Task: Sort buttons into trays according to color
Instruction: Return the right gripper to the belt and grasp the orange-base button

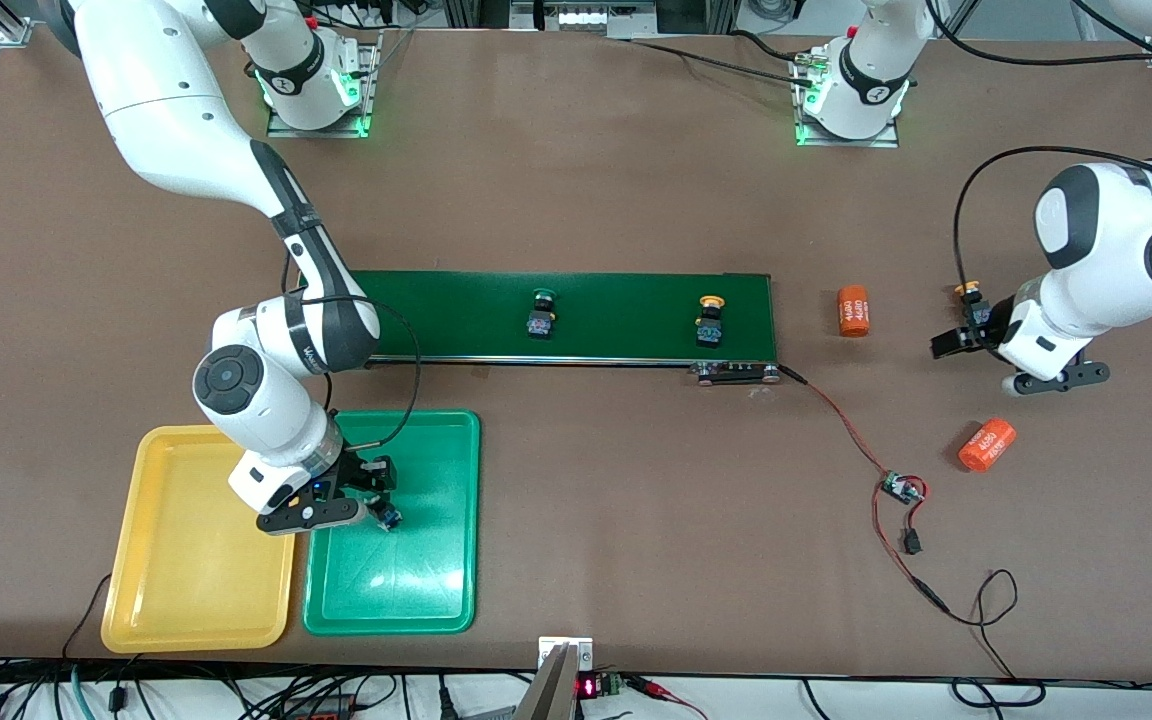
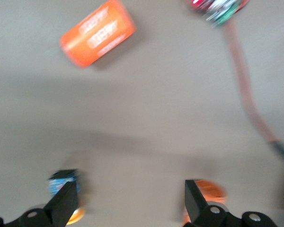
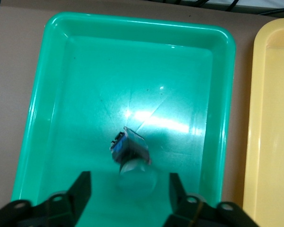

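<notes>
Inside the green tray (image 1: 436,590) a green button (image 3: 130,151) lies beneath the right gripper (image 3: 128,189), fingers spread. Two buttons (image 1: 542,312) wait on the belt (image 1: 626,300); the yellow tray (image 1: 186,580) holds none. Near the orange cylinders (image 1: 853,311), the left gripper (image 2: 128,203) hangs spread beside a yellow button (image 1: 972,297).
</notes>
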`<state>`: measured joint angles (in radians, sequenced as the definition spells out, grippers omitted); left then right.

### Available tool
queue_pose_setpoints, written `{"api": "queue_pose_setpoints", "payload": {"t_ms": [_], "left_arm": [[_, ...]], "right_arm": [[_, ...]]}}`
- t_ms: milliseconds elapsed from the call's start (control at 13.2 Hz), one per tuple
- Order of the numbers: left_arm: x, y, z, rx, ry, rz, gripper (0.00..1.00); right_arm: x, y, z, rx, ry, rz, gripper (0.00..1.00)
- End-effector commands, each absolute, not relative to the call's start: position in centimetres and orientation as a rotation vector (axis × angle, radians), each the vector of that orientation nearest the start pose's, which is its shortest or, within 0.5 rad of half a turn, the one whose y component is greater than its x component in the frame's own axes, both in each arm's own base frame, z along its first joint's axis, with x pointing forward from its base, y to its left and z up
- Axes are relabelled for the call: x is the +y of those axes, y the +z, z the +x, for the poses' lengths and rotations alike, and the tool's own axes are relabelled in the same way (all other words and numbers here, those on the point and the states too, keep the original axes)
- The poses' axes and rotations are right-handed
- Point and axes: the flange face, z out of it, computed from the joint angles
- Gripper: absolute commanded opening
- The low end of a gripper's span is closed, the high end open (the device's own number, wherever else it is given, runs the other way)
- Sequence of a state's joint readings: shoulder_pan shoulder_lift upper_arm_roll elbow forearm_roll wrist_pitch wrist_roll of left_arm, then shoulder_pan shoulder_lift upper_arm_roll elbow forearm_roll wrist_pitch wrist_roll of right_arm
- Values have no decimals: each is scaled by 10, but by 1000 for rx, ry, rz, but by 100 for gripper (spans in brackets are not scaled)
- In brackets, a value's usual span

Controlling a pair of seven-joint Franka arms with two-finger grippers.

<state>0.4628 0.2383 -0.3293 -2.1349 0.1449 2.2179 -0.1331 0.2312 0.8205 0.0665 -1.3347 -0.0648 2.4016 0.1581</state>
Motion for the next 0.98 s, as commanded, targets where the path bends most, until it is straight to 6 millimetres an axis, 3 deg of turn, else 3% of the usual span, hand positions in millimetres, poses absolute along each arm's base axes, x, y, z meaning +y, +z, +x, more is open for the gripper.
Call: {"api": "queue_pose_setpoints", "payload": {"t_ms": [0, 303, 379, 530, 757, 909], "left_arm": [[94, 257, 516, -215, 323, -3035, 100], [146, 245, 502, -336, 360, -3020, 100], [156, 237, 499, -351, 377, -3018, 100], [178, 221, 492, -365, 380, -3012, 100], [186, 199, 483, -388, 432, -3030, 100], [190, 192, 479, -394, 452, -3036, 100]], "right_arm": [[215, 257, 723, -229, -297, -3058, 100], [214, 289, 663, 48, -176, -3087, 100], [221, 293, 643, 41, -145, -3096, 100], [241, 304, 604, 95, -107, -3107, 100], [291, 297, 550, 146, -46, -3123, 100], [313, 299, 527, 209, -40, -3122, 100]]}}
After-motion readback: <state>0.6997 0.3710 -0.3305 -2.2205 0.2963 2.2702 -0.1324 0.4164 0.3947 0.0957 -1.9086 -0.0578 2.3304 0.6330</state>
